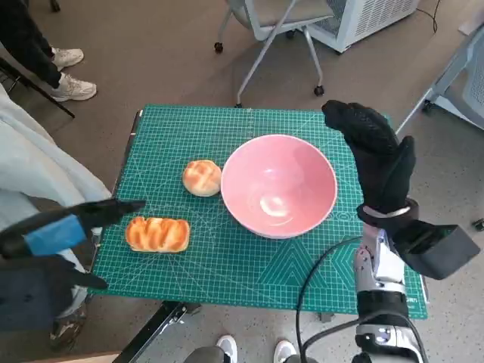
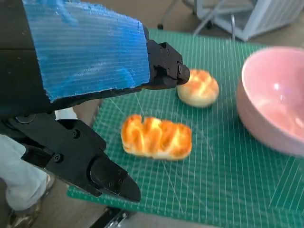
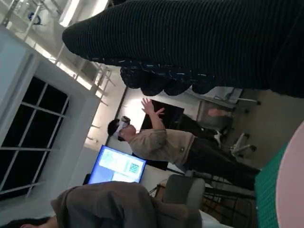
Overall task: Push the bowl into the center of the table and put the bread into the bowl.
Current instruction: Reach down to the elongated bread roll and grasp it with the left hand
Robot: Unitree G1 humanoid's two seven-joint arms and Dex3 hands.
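A pink bowl (image 1: 278,184) (image 2: 275,102) stands near the middle of the green cutting mat (image 1: 212,249), a little toward its right. Left of it lie a round bun (image 1: 202,178) (image 2: 198,88) and a long glazed bread (image 1: 157,234) (image 2: 156,137). My left hand (image 1: 72,227) (image 2: 90,95) hovers off the mat's left edge with fingers spread, holding nothing, a short way from the long bread. My right hand (image 1: 376,151) (image 3: 199,42) is raised just right of the bowl, fingers extended, not touching it. The bowl's rim (image 3: 290,190) shows in the right wrist view.
A wheeled chair (image 1: 276,23) and a white unit (image 1: 363,19) stand beyond the table's far edge. A person's shoes (image 1: 72,76) are at the far left. A black cable (image 1: 318,272) crosses the mat's near right. A person (image 3: 161,142) stands in the right wrist view.
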